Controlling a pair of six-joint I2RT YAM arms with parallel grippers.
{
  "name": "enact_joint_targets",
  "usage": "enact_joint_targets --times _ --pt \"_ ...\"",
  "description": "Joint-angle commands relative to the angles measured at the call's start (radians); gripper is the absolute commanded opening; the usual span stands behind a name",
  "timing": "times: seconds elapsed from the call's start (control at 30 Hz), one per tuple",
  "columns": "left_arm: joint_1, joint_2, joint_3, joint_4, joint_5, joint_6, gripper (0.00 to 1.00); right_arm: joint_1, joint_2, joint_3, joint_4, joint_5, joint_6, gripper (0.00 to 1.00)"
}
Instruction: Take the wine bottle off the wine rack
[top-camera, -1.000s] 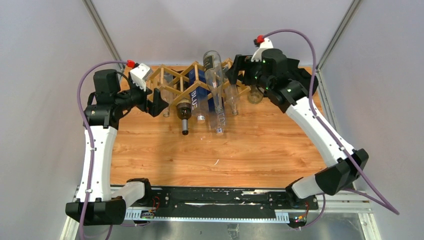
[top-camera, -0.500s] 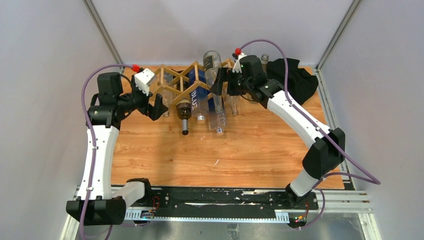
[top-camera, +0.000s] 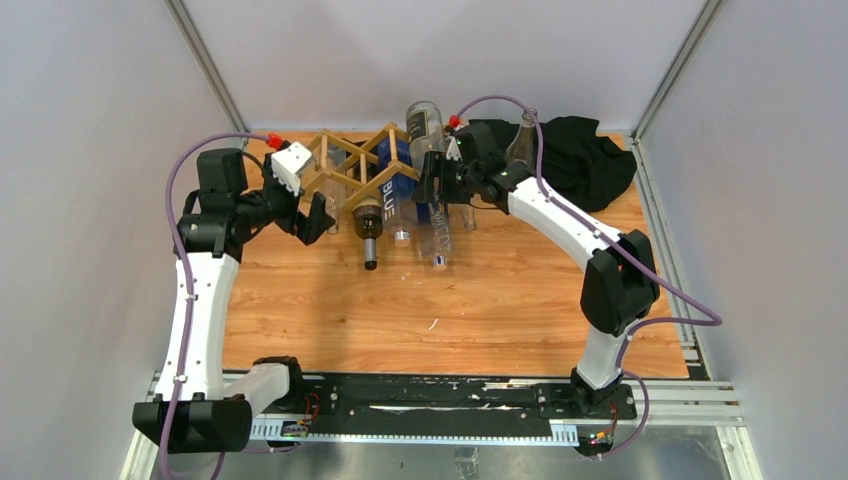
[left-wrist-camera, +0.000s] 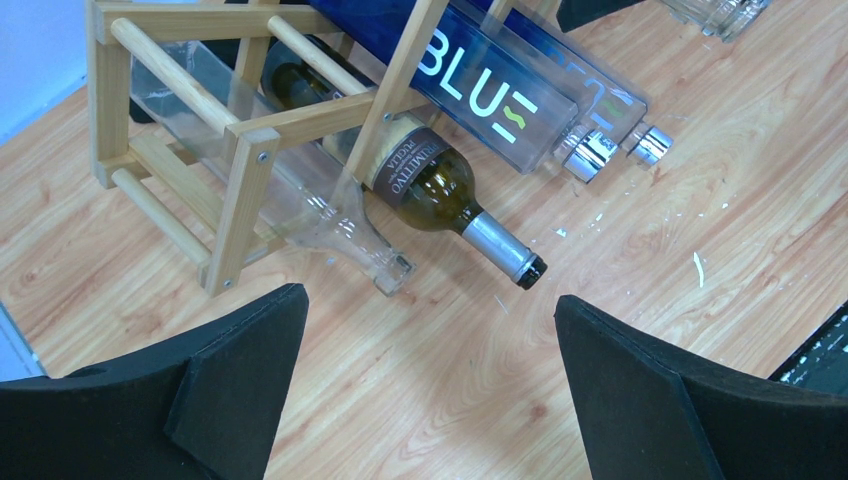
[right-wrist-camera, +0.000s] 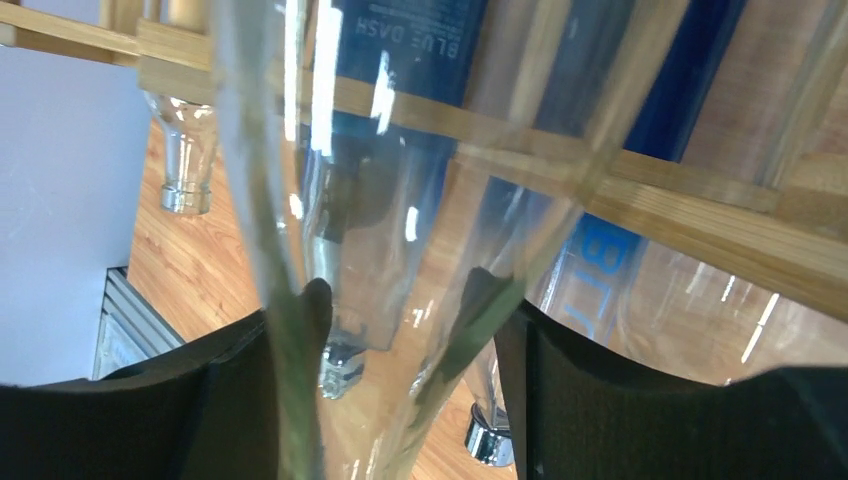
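The wine rack (top-camera: 345, 160), a light wooden lattice, stands at the back of the table with several bottles in it. A clear glass wine bottle (top-camera: 436, 235) lies tilted across its right side, neck toward me. My right gripper (top-camera: 432, 188) sits across that bottle's neck. In the right wrist view the clear bottle (right-wrist-camera: 400, 200) fills the gap of the right gripper (right-wrist-camera: 410, 310), and both black fingers (right-wrist-camera: 590, 400) press its sides. My left gripper (left-wrist-camera: 430, 340) hangs open over bare wood, just left of the rack (left-wrist-camera: 245, 150), holding nothing.
A dark Primitivo bottle (left-wrist-camera: 440, 190), a blue "BLUE" bottle (left-wrist-camera: 500, 95) and another clear bottle (left-wrist-camera: 300, 190) lie in the rack, necks toward me. A black cloth (top-camera: 585, 160) lies at the back right. Grey walls close in the sides and back.
My right arm swung left from the rack's right end onto the clear bottle, and its jaws narrowed around it. The black cloth came into view. The left arm barely moved.
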Motion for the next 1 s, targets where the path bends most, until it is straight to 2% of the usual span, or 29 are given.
enact_joint_targets --times 0.0,0.13,0.33,0.6,0.97 --pt "0.007 -0.024 -0.022 -0.011 -0.001 0.030 1.00 0.019 0.002 0.050 0.033 -0.028 0.025 0.64" --pt "0.008 -0.033 -0.037 -0.011 -0.007 0.050 1.00 0.018 0.004 0.050 0.036 -0.036 0.034 0.45" --pt "0.007 -0.038 -0.043 -0.012 -0.010 0.075 1.00 0.019 -0.017 0.050 0.043 -0.064 0.052 0.01" --pt "0.007 -0.049 -0.050 -0.011 0.002 0.116 1.00 0.018 -0.087 0.069 0.069 -0.140 0.046 0.00" --pt "-0.040 -0.043 -0.029 -0.010 0.022 0.275 1.00 0.018 -0.196 0.065 0.060 -0.246 0.011 0.00"
